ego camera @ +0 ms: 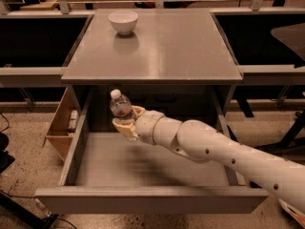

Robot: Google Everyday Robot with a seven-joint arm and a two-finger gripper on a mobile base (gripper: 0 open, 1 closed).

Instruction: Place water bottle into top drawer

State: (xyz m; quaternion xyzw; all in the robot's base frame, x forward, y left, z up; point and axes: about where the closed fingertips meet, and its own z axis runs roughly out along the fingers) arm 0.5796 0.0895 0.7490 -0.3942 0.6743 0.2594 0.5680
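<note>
Clear ribbed plastic with a white screw cap and a thin red band of label: that is the water bottle [121, 108], and my gripper [126, 124] is clenched around its lower body, fingers pressed to either side, with the upper half and cap standing free above them. Its long axis is close to upright, the cap leaning a little to the far left. It hangs in the air above the far left part of the top drawer [152, 200], just in front of the shadowed opening under the cabinet [157, 51], and it touches nothing but me. The relation that matters is plain: the drawer floor lies straight below the bottle's base with open air between them, so I judge the coming move to be a descent and then a release. Since the bottle is tall and narrow, I expect it may tip or roll once I let go. The drawer is pulled well out toward the near side, wide and shallow. Every part of its grey floor that I can see is bare, though my own arm [214, 149] crosses in from the near right and hides a strip of it. Further out, a white bowl [123, 21] sits on the far left of the cabinet top, well apart from all this. I cannot tell whether anything is in it. A wooden box [59, 128] stands against the cabinet's left side, open toward me, its contents too dim to name.
</note>
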